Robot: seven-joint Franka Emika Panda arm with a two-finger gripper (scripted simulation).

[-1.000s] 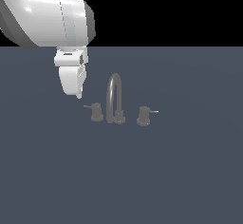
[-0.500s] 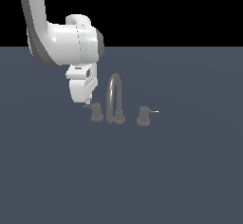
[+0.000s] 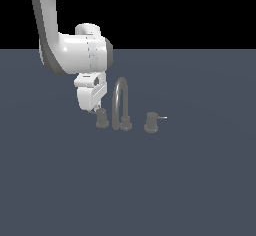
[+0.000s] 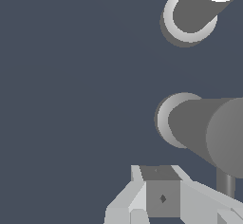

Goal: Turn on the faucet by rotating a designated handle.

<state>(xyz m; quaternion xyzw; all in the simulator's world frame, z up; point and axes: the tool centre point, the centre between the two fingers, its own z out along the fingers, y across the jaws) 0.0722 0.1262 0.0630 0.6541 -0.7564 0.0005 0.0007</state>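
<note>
1. Exterior view findings: the faucet (image 3: pixel 120 102) stood on the flat grey-blue surface (image 3: pixel 190 180), near the middle of the scene, with its tall arched gooseneck spout rising from a round base.
2. The handle (image 3: pixel 102 118), a stubby grey knob, sat just beside the spout on the exterior view's left. Its lever was hidden behind the arm's end.
3. The twin knob (image 3: pixel 150 122) sat on the exterior view's right of the spout, apart from it, with a thin bright-tipped lever pointing toward the exterior view's right.
4. The white Panda arm (image 3: pixel 75 55) reached down from the upper left of that view. The gripper (image 3: pixel 92 109) hung at the handle's left side, at or very close to its top; contact could not be confirmed.
5. Wrist view findings: one grey cylinder (image 4: pixel 209 130) lay close to the camera and a second (image 4: pixel 192 14) lay farther off. Two pale fingers were visible at the picture's edge.
6. Gripper state: the spacing of the jaws could not be told from either view.
</note>
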